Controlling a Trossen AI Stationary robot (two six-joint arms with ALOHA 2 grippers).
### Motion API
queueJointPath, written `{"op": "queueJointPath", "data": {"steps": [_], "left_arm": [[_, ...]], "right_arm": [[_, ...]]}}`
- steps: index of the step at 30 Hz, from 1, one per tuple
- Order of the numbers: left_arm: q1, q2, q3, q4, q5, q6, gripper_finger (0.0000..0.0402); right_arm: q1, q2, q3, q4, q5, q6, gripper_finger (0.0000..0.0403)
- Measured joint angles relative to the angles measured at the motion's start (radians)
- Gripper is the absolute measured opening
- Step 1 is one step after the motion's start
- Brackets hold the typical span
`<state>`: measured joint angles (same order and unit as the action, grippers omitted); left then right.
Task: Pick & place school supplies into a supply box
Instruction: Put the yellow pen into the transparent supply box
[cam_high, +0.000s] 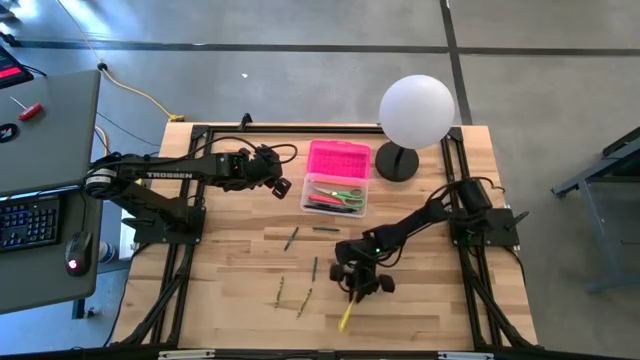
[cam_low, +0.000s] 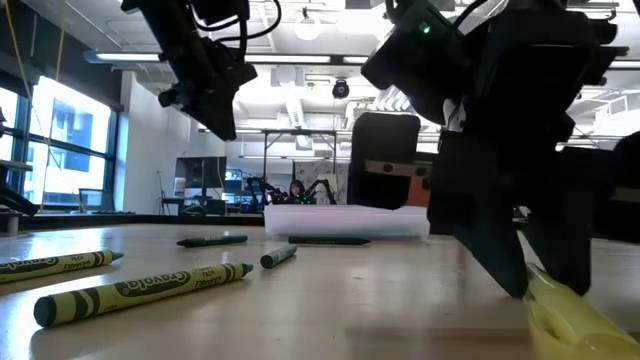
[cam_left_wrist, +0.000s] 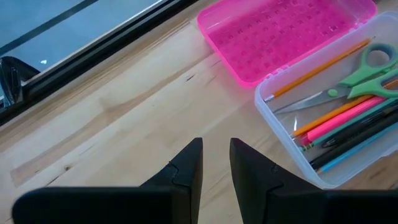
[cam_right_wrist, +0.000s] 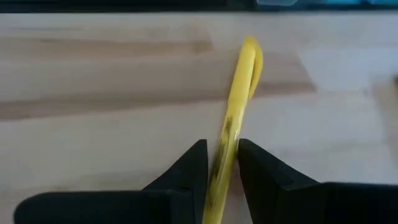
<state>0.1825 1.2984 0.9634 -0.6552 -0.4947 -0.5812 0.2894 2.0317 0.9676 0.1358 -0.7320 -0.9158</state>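
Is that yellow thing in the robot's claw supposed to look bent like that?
It does look odd: the yellow marker pinched in the right gripper seems curved at its far end rather than straight. It lies on the table. Several green crayons lie scattered nearby, still outside the supply box.

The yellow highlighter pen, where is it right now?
High view: the yellow highlighter pen lies front-centre on the wooden table, its upper end between the right gripper's fingers.

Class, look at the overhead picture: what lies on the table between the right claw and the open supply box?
In the high view, two dark crayons lie on bare wood between the right claw and the supply box.
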Motion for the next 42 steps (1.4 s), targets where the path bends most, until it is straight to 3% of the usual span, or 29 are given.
{"op": "queueJointPath", "data": {"steps": [10,18,22,25,34,37,42], "left_arm": [[0.0,0.0,0.0,0.001,0.044,-0.004,0.0113],[0.0,0.01,0.0,-0.002,0.044,-0.004,0.0113],[0.0,0.009,0.0,0.001,0.044,-0.004,0.0113],[0.0,0.009,0.0,0.001,0.044,-0.004,0.0113],[0.0,0.009,0.0,0.0,0.043,-0.004,0.0113],[0.0,0.009,0.0,0.0,0.042,-0.004,0.0113],[0.0,0.009,0.0,-0.003,0.07,-0.026,0.0113]], "right_arm": [[0.005,0.126,0.0,0.255,-0.077,0.187,0.0074],[0.007,0.169,0.003,0.264,-0.084,0.174,0.0071],[0.006,0.166,0.002,0.272,-0.073,0.158,0.004],[0.006,0.166,0.001,0.279,-0.071,0.201,0.0013],[-0.027,0.115,-0.002,0.312,-0.051,0.351,0.001],[-0.062,0.055,-0.003,0.262,0.029,0.367,0.0013],[-0.117,-0.089,-0.002,0.059,0.313,0.28,0.001]]}}
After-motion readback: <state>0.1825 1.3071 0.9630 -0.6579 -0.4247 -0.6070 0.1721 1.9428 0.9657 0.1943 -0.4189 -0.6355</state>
